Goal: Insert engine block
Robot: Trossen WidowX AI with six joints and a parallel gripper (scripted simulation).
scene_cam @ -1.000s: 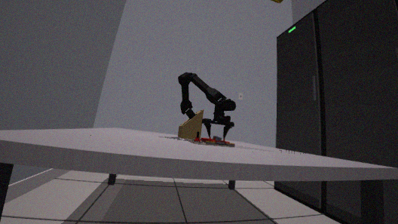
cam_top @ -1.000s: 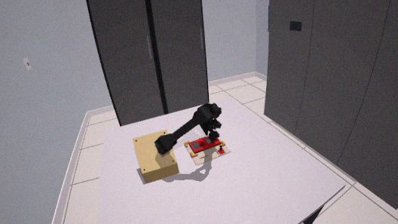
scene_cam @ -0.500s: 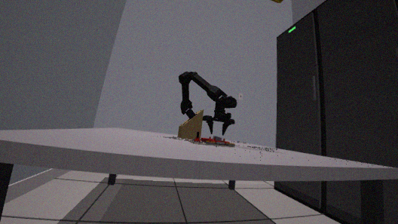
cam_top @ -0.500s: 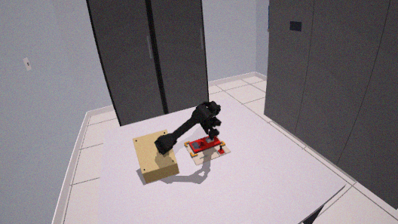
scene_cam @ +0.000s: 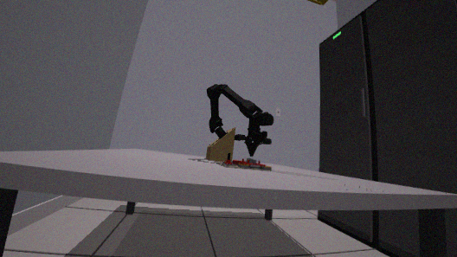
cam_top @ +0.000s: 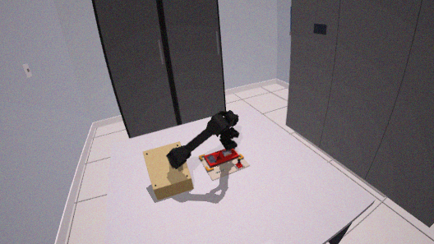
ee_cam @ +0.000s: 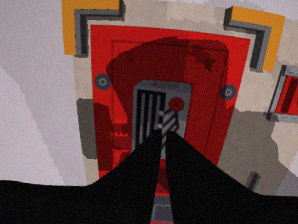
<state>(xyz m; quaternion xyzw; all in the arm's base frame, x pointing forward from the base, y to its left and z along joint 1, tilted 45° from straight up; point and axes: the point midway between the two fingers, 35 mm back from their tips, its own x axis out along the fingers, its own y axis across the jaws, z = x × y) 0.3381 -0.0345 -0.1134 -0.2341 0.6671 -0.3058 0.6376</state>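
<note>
The red car body (cam_top: 219,158) (ee_cam: 205,150) lies flat on a pale board. The grey engine block (cam_top: 227,153) (scene_cam: 252,161) (ee_cam: 149,115), with dark slots on the left of its face and a red round spot, stands upright within the body's outline in the wrist view. Its upper part stands above the red surface. How deep it sits, and the opening's rib, cannot be made out. My gripper (cam_top: 231,147) (scene_cam: 252,155) (ee_cam: 162,137) is shut and empty. Its fingertips are close together above the block and hide its lower middle part in the wrist view.
Orange corner brackets (ee_cam: 274,35) (cam_top: 202,157) stand around the car body. A small red part (cam_top: 239,164) (ee_cam: 291,95) is on the board (cam_top: 219,175) beside the body. The arm's wooden base block (cam_top: 162,170) (scene_cam: 221,149) stands left of the board.
</note>
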